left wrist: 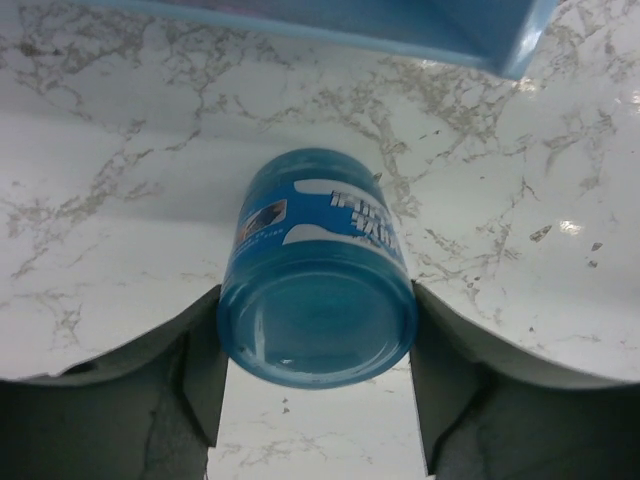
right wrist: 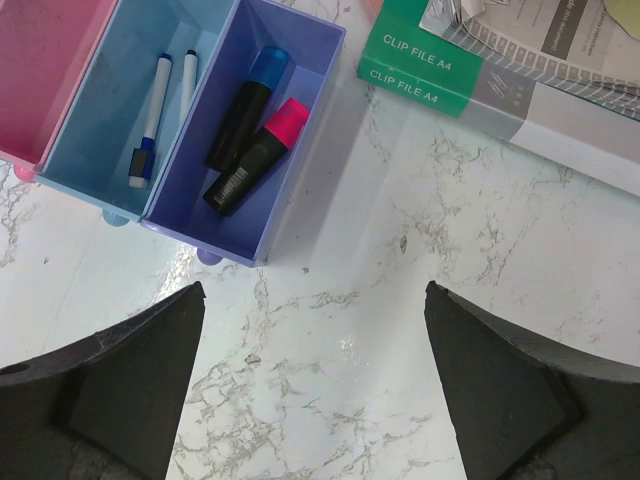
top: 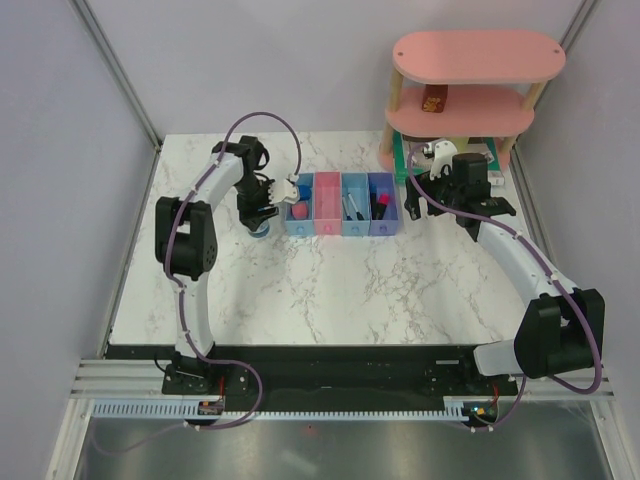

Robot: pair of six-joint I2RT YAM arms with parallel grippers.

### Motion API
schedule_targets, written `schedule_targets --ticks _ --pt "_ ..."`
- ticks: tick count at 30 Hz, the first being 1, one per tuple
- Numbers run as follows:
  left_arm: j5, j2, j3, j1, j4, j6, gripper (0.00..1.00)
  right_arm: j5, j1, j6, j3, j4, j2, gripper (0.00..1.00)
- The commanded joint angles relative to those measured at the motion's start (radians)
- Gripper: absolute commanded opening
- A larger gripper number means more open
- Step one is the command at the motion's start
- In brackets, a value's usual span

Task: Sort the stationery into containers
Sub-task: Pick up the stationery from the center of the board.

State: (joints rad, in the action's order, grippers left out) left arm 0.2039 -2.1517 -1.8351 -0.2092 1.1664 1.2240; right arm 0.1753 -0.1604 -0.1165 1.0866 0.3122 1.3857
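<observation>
Right now, one round blue jar (left wrist: 318, 300) sits on the white marbled worktop (left wrist: 90, 180), just beside the end of the row of four joined plastic bins (top: 341, 205). The left gripper (top: 260, 225) has both fingers (left wrist: 190, 380) pressed to the jar's sides, grasping it. Only the left wrist view shows that contact; from the top camera the jar is mostly hidden under the arm.

Over to the right gripper (right wrist: 312, 295): fingers spread wide, nothing between them, hovering over bare worktop near the purple-blue end bin. Its wrist view does the counting: two thin white pens (right wrist: 153, 110) in the light blue bin, and two black highlighters (right wrist: 240, 120), one blue-ended and one pink-ended, in the purple-blue one. One green-edged clip file (right wrist: 420, 65) lies close by.

The top view alone adds a pink eraser (top: 298, 211) in the leftmost bin. It also shows one pink oval two-tier shelf (top: 480, 55) carrying one small red box (top: 433, 100).
</observation>
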Motion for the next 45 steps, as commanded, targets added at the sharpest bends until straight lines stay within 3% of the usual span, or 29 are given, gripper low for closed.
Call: schedule_targets --ticks 1,2,3,12,16,20,24,31,32,33,36,39,45 --pt "-0.032 -0.030 -0.019 -0.015 -0.005 0.012 0.49 -0.002 0.002 0.008 0.015 -0.015 -0.008 0.98" --pt "-0.035 -0.030 -0.019 -0.015 -0.004 0.008 0.17 0.000 0.004 0.008 0.015 -0.013 -0.008 0.98" --pt "-0.040 -0.031 -0.019 -0.019 -0.005 0.000 0.02 0.004 0.002 0.008 0.015 -0.013 -0.010 0.98" --pt "0.057 0.111 -0.016 -0.022 0.012 -0.066 0.02 0.116 0.004 0.014 0.041 0.013 0.006 0.98" --pt "0.172 0.251 -0.026 -0.033 0.016 -0.125 0.02 0.304 0.004 0.009 0.071 0.039 0.030 0.98" --pt "0.290 0.387 -0.013 -0.061 -0.014 -0.198 0.02 0.672 0.004 0.047 0.122 0.050 0.097 0.98" --pt "0.406 0.548 0.071 -0.084 -0.178 -0.282 0.02 0.970 0.001 0.110 0.206 0.025 0.217 0.98" --pt "0.578 0.901 0.409 -0.159 -0.733 -0.484 0.02 1.351 -0.019 0.221 0.404 0.022 0.413 0.98" --pt "0.595 0.915 0.430 -0.179 -0.776 -0.507 0.02 1.353 -0.025 0.180 0.485 0.077 0.450 0.98" --pt "0.606 0.926 0.460 -0.189 -0.809 -0.555 0.02 1.354 -0.034 0.018 0.533 0.263 0.469 0.98" --pt "0.627 0.952 0.522 -0.222 -0.939 -0.635 0.02 1.354 -0.056 -0.255 0.728 0.599 0.561 0.98" --pt "0.637 0.969 0.608 -0.245 -1.109 -0.670 0.02 1.356 -0.094 -0.406 0.887 0.840 0.644 0.98" --pt "0.608 0.951 0.700 -0.259 -1.261 -0.626 0.02 1.356 -0.140 -0.422 0.849 0.817 0.596 0.98"
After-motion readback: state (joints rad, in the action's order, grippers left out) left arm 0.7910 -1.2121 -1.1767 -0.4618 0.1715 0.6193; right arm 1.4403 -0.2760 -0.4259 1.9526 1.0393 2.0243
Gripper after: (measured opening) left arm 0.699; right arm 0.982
